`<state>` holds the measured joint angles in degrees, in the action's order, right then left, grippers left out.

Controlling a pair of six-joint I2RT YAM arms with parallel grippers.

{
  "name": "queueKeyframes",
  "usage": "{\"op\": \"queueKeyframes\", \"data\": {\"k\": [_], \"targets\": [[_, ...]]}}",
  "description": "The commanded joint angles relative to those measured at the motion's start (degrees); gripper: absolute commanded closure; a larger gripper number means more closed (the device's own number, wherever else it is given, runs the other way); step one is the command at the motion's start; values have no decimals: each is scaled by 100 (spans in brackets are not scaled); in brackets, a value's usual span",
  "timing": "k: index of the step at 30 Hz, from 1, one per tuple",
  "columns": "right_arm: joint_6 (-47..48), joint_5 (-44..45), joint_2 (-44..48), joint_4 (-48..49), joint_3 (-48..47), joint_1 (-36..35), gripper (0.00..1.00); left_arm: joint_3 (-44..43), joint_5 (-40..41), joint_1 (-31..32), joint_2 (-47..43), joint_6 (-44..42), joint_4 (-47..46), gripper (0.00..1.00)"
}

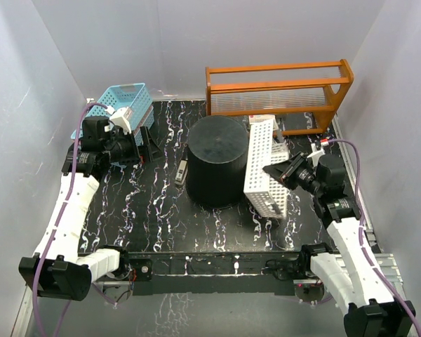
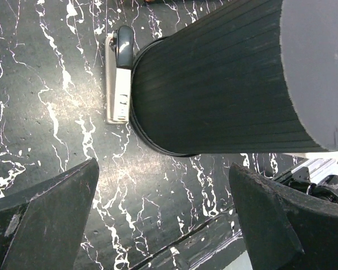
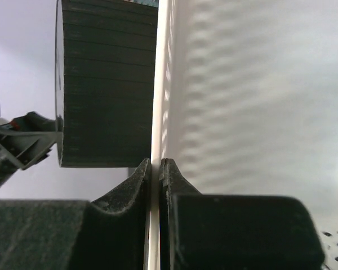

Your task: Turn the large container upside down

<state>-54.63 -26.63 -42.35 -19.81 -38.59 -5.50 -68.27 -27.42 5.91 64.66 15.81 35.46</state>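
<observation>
From above: one large container (image 1: 216,165), a black bucket, stands on the marbled worktop (image 1: 147,210) with its closed flat face up, between the two sets of fingers. The left fingers (image 1: 147,144) are spread wide and hold nothing; the bucket is off to their right, apart from them. The right fingers (image 1: 277,170) pinch the wall of one white perforated basket (image 1: 263,168), which stands on edge between them and the bucket. There are two baskets in all — the second, a blue basket (image 1: 123,104), sits behind the left fingers. One wooden rack (image 1: 281,88) stands at the far edge, and one small grey-and-white stapler-like object (image 1: 182,173) lies just beside the bucket's left foot.

Left wrist: both fingers (image 2: 50,216) are far apart with bare worktop between them. Ahead of them the bucket's (image 2: 214,84) ribbed side meets the worktop at its rim, and the stapler-like object (image 2: 118,79) lies against that rim.

Right wrist: the two fingers (image 3: 132,188) are pressed onto the thin white basket wall (image 3: 242,101). The bucket (image 3: 107,84) is just on the far side of that wall — whether it touches cannot be told.
</observation>
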Motion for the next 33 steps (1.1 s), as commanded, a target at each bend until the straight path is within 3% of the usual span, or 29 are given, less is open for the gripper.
{"op": "queueKeyframes", "data": {"k": [1,11,18,22,27,33], "targets": [[-735,-923,58,1366,164,23,100,-266,-57,6,-44,-112,232,1],[-350,-1736,-72,1248,993,1122,100,-425,-36,6,-127,-223,466,1],[824,-1510,-230,121,984,1624,100,-623,-44,6,-118,-333,663,1],[1494,-929,-287,-641,526,1701,100,-664,-95,6,-101,-341,654,1],[2206,213,-507,-1777,8,1825,86,-723,-167,1,6,-308,628,1],[2044,1586,-413,-2352,-248,1850,72,-705,-190,8,-8,-250,575,1]]}}
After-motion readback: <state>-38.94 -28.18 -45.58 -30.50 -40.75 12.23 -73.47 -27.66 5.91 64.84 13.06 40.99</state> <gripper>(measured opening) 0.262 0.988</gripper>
